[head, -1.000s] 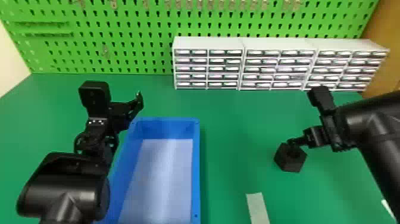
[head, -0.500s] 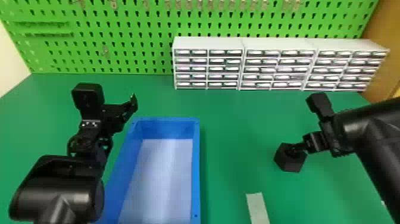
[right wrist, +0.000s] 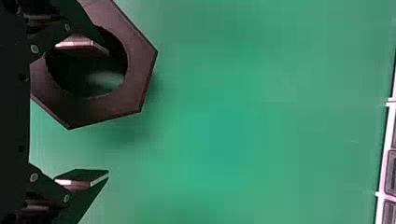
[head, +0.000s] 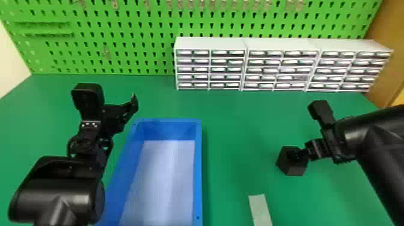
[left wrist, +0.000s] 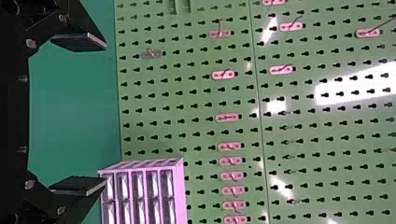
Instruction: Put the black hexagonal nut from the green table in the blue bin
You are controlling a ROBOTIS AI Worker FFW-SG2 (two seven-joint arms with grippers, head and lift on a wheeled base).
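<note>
The right gripper [head: 303, 154] is low over the black hexagonal nut [head: 296, 168], which rests on the green table [head: 234, 144] right of the blue bin [head: 197, 180]. In the right wrist view, the right gripper [right wrist: 108, 113] has its fingers wide apart. One overlaps the hole of the nut [right wrist: 137, 84]; the other is off to the nut's side, above bare table. Whether that finger touches the nut is unclear. My left gripper [head: 118, 112] hangs near the bin's far left corner. Seen from its own wrist, the left gripper [left wrist: 106, 115] is open with nothing held.
White drawer cabinets [head: 279, 67] line the table's back edge, before a green pegboard [head: 126, 33] with hooks. A pale strip [head: 260, 209] lies on the table between the bin and the right arm. Bare table separates bin and nut.
The right gripper has come down, at the nut. My left arm has shifted a little to the left. The nut has stayed where it was.
</note>
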